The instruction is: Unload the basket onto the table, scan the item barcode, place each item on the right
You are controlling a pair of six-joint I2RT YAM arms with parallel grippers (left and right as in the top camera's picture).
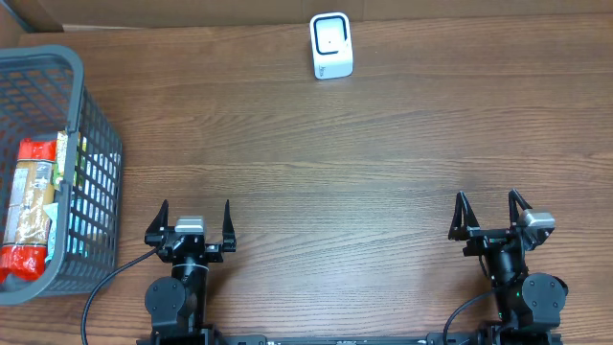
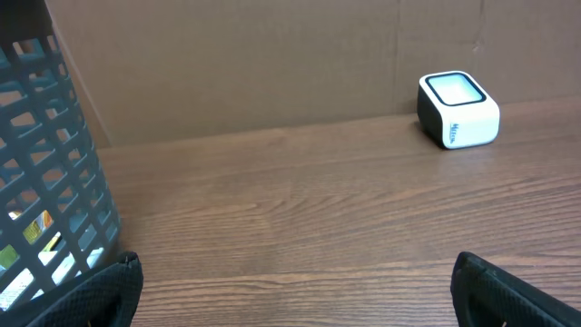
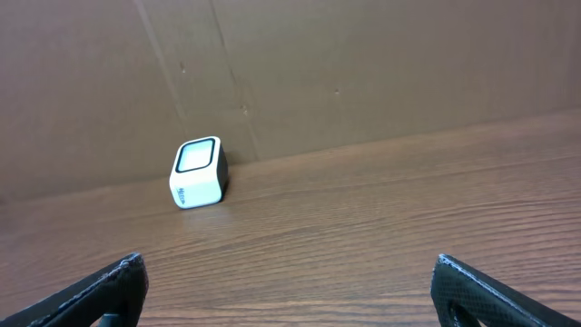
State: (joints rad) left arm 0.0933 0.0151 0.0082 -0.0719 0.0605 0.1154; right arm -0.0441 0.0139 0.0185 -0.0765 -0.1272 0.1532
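Note:
A white barcode scanner (image 1: 331,45) with a dark-rimmed window stands at the table's far edge; it also shows in the left wrist view as scanner (image 2: 458,110) and in the right wrist view as scanner (image 3: 198,173). A red-ended snack package (image 1: 29,211) lies with other items in the grey basket (image 1: 96,125) at the left. My left gripper (image 1: 195,216) is open near the front edge, right of the basket, with nothing between its fingers. At the front right my right gripper (image 1: 490,209) is likewise open and empty.
The grey basket wall (image 2: 50,173) fills the left side of the left wrist view. A brown cardboard wall (image 3: 363,73) runs along the table's far edge behind the scanner. Bare wood grain lies between the grippers and the scanner.

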